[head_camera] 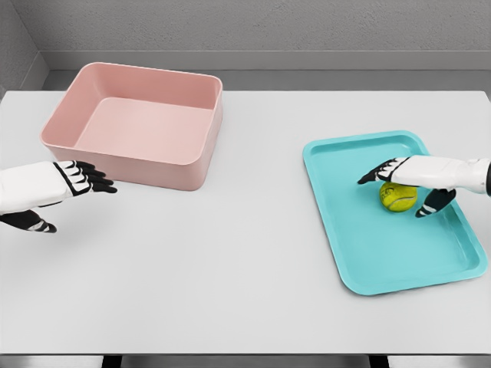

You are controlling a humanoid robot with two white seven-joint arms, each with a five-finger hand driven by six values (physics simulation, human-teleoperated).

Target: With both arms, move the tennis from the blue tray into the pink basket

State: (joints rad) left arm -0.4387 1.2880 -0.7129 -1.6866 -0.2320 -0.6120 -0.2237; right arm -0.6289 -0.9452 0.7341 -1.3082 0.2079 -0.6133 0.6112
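While the right hand (410,184) cups open over the tennis ball (398,198) in the blue tray (383,261) — the left hand (73,180) hovers open beside the pink basket (134,126).

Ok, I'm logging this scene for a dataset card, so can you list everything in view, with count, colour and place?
pink basket: one, pink, far left part of the table, nothing visible inside
blue tray: one, turquoise blue, right part of the table, angled slightly
tennis ball: one, yellow-green, on the tray's upper right area
table: one, light grey-white, fills most of the view
wall: grey, behind the table
left hand: one, white with black fingers, at the left edge beside the basket's front left corner, fingers extended, holding nothing
right hand: one, white with black fingers, coming in from the right edge, over the tennis ball with fingers and thumb spread around it, not clearly gripping
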